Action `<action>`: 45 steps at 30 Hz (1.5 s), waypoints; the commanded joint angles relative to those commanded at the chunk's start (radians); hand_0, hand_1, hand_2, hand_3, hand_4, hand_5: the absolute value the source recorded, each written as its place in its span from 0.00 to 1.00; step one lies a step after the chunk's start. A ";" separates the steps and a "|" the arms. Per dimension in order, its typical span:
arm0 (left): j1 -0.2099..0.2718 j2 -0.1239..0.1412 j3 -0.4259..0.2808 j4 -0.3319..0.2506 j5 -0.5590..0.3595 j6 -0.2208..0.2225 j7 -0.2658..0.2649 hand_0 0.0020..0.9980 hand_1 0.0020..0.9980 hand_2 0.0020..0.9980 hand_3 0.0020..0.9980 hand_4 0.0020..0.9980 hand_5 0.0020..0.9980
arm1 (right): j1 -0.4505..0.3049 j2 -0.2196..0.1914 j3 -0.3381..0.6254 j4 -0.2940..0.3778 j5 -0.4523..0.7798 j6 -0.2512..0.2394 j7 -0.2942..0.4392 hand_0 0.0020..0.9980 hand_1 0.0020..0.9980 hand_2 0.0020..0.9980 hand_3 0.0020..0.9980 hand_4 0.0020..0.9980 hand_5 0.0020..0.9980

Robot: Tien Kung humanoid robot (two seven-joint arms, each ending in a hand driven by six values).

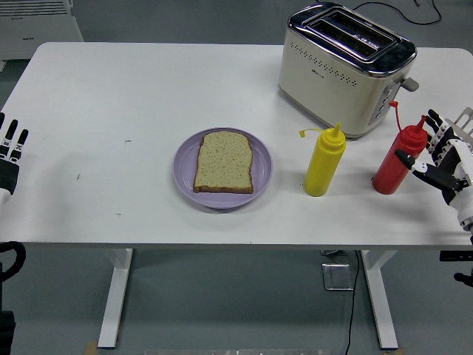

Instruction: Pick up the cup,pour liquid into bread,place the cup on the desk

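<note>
Upright red squeeze bottle (399, 160), uncapped

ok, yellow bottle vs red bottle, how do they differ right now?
The yellow bottle stands free near the plate, with nothing touching it; the red bottle stands farther right with the open right robot hand right beside it, contact unclear. The yellow bottle's cap hangs off to the left, the red bottle's off toward the toaster. Both are upright squeeze bottles with their nozzles uncapped, in front of the toaster.
</note>
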 joint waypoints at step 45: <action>0.003 0.000 -0.004 0.005 0.000 0.002 -0.001 0.81 0.78 0.79 0.73 0.62 1.00 | 0.122 0.060 -0.187 -0.068 0.296 -0.322 -0.024 0.00 0.06 0.15 0.21 0.93 0.22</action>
